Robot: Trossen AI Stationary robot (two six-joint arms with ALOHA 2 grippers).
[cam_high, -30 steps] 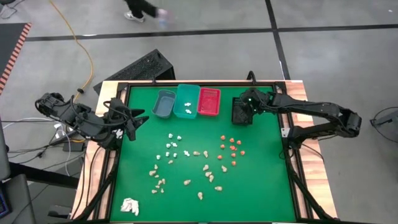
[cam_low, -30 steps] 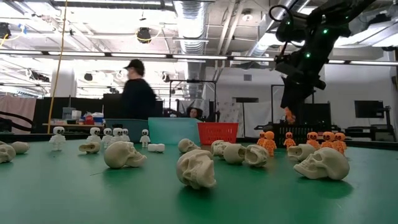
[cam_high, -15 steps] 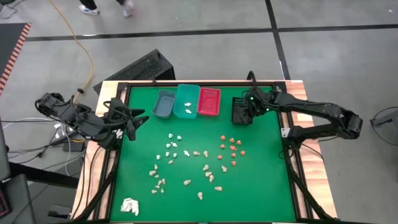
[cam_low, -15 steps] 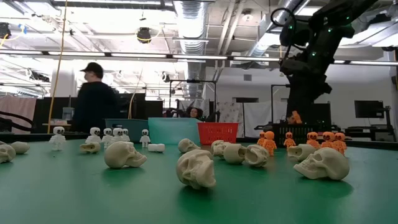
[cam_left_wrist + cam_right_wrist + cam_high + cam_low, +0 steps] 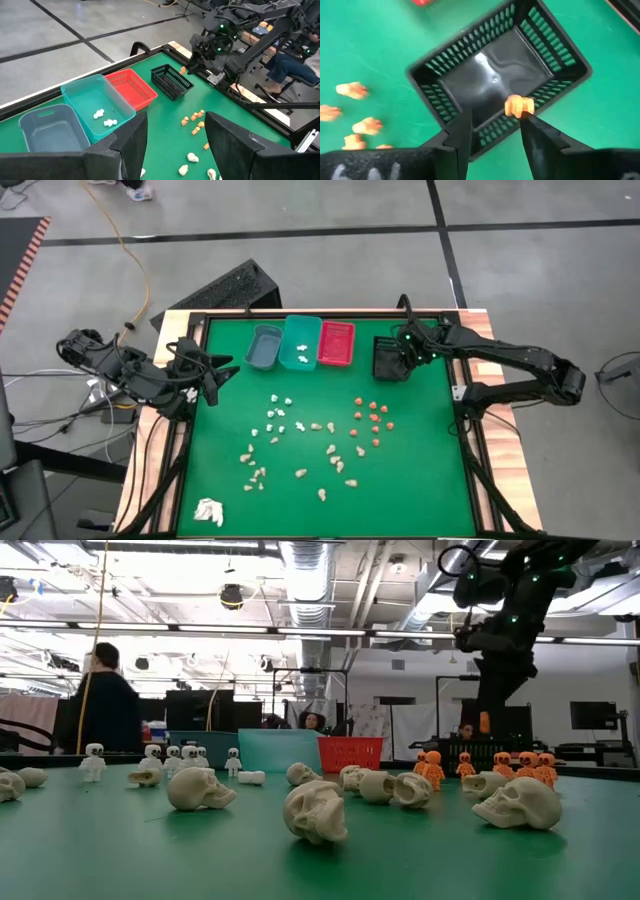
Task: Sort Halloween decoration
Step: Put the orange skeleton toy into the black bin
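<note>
Over the black bin [image 5: 385,370]: right gripper [image 5: 404,357], fingers spread, gap wider than the one orange piece [image 5: 520,106] that sits at the tip of one finger. Hard to tell whether pinched, stuck there or loose. From the low camera, seen as a small orange dot [image 5: 484,722] just under the dark gripper [image 5: 492,700], above the bin line. Below it in the wrist view, only the bin's slotted walls [image 5: 450,65] and glossy floor; far corner cut off by the frame. Just beside that bin, red bin [image 5: 336,343], then teal bin [image 5: 290,330] with a few white pieces [image 5: 300,355] inside, then grey bin [image 5: 263,347], all in a row along the far edge of the green mat [image 5: 420,470]. Near the middle right, a cluster of orange pieces [image 5: 372,420]; middle left, more white pieces [image 5: 277,415]; nearer the front, scattered tan skulls [image 5: 300,460], the details too small to make out from above. At the front left corner, a white wad [image 5: 208,511]. At the left edge of the table, left gripper [image 5: 215,375], fingers wide apart [image 5: 175,120], waiting and pinching nothing. Beyond the table, a person [image 5: 105,700] in dark clothes, partly hidden behind white pieces, and another seated [image 5: 287,62], cut off at the frame edge.
</note>
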